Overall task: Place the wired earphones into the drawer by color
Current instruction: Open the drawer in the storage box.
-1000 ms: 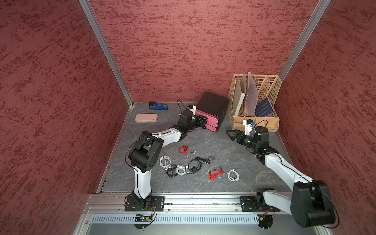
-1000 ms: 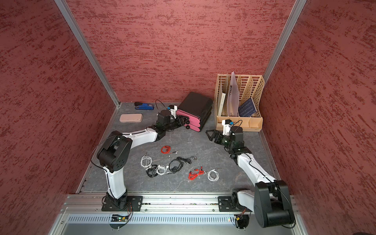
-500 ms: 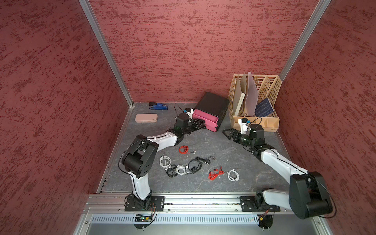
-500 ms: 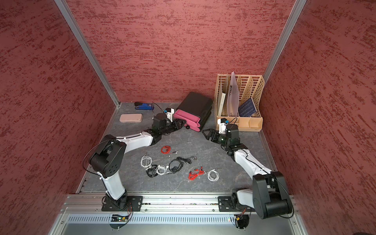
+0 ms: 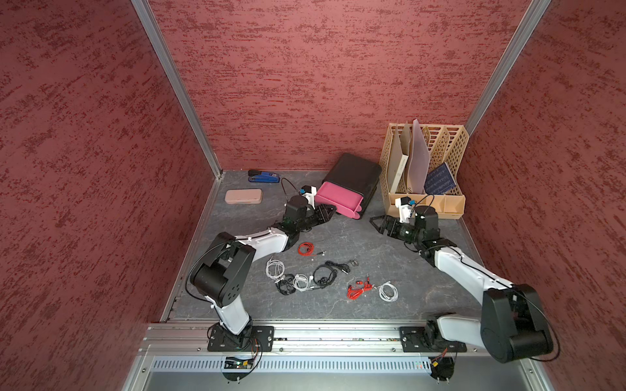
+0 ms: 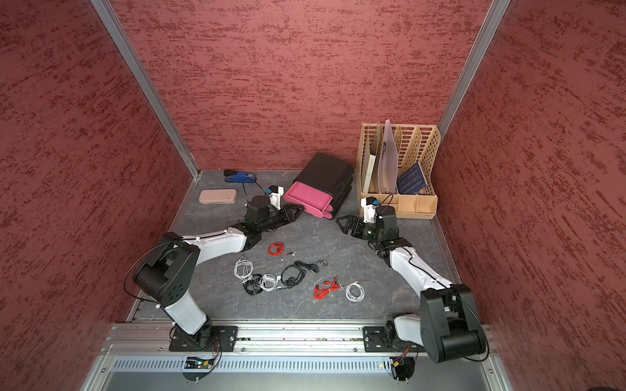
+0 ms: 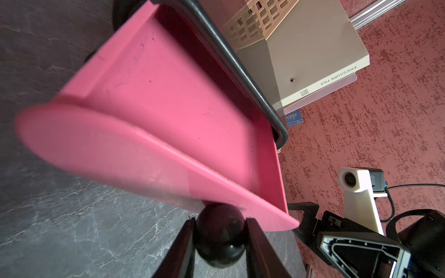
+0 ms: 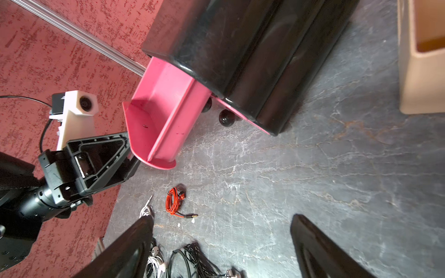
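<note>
Left tool [image 7: 220,219] clamps the black knob [image 7: 218,237] of the pink drawer [image 5: 338,200]; right tool [image 8: 221,231] gapes wide open, holding nothing.
In both top views the drawer juts partly out of the black cabinet [image 5: 352,172] at centre frame. The wired earphones [image 5: 301,281] lie loose on the grey surface [image 5: 389,257] in the lower middle. A red coil [image 5: 306,248] is nearest the drawer, with white and black bundles clustered below it. A second red bundle [image 5: 355,290] and a white coil [image 5: 388,291] lie further right.
</note>
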Controlling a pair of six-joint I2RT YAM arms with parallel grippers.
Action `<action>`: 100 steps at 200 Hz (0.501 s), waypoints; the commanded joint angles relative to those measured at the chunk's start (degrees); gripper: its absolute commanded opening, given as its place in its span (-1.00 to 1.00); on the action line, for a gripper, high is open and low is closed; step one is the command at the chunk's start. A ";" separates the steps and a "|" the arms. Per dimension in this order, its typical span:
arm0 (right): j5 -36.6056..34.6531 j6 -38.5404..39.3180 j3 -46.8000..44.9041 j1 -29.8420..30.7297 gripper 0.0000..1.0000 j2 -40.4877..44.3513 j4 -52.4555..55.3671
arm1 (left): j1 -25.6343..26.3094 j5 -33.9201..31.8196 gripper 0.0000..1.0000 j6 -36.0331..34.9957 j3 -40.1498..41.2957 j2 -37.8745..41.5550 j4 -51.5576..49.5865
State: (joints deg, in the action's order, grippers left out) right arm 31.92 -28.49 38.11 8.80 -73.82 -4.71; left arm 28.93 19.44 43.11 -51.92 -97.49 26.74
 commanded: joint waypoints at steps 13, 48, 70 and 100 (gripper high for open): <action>-1.44 1.56 1.73 0.43 0.89 0.70 1.11 | -0.73 -0.19 -0.45 0.50 2.02 3.42 3.25; -1.71 1.86 1.79 0.40 0.89 0.87 1.62 | -0.85 -0.46 -0.45 0.55 4.13 5.24 3.28; -1.71 2.03 1.82 0.41 0.89 1.04 1.72 | -1.07 -0.63 -0.33 0.57 5.15 5.61 3.48; -1.88 2.41 1.99 0.43 0.90 1.30 2.31 | -1.85 -0.28 0.10 1.62 6.25 5.64 4.23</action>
State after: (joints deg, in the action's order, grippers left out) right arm 31.22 -27.33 38.11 8.80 -73.78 -3.16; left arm 28.12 19.33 44.10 -46.68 -93.30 28.01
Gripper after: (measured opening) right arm 0.947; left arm 0.498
